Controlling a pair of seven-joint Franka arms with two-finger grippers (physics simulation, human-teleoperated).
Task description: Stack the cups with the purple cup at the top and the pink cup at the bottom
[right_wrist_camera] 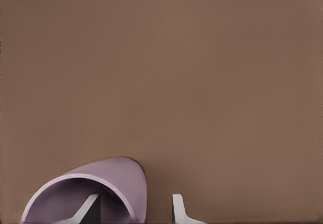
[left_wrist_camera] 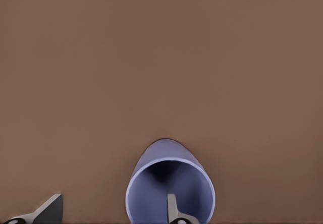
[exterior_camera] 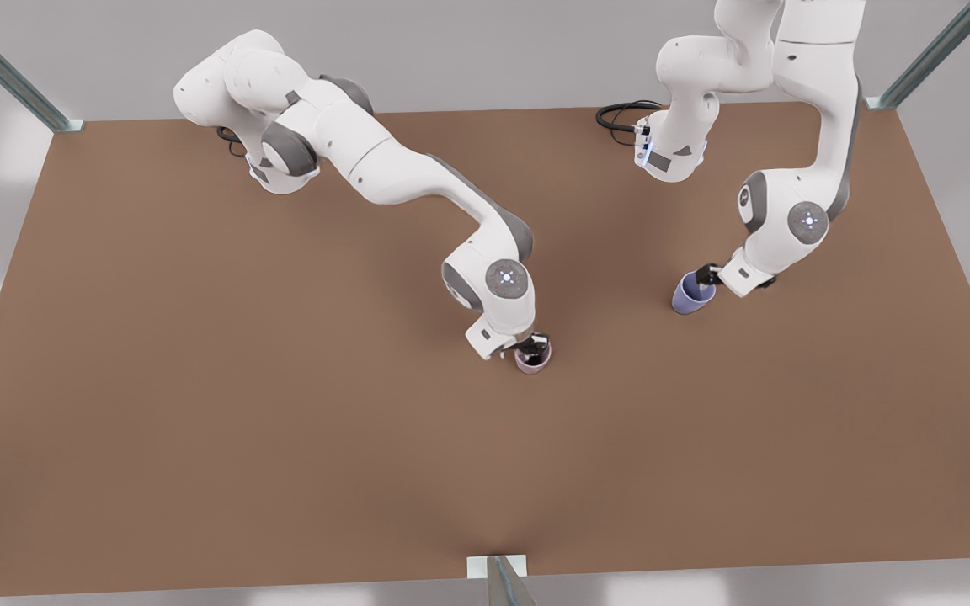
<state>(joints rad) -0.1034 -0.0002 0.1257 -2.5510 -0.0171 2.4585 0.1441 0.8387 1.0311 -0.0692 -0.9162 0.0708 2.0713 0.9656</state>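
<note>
The purple cup [exterior_camera: 692,293] sits at the left gripper [exterior_camera: 708,275], on the front view's right, upright and standing on the brown surface [exterior_camera: 199,379]. In the left wrist view one finger [left_wrist_camera: 172,210] lies inside the purple cup [left_wrist_camera: 169,183] and the other [left_wrist_camera: 48,210] stands outside it, so the left gripper [left_wrist_camera: 110,211] straddles the cup wall; whether the fingers press the wall cannot be told. The pink cup [exterior_camera: 532,359] is near the surface centre, at the right gripper [exterior_camera: 534,345]. In the right wrist view one finger [right_wrist_camera: 87,209] is inside the pink cup [right_wrist_camera: 96,191] and the other [right_wrist_camera: 179,209] outside, the right gripper [right_wrist_camera: 132,210] likewise straddling the wall. The cups are well apart.
</note>
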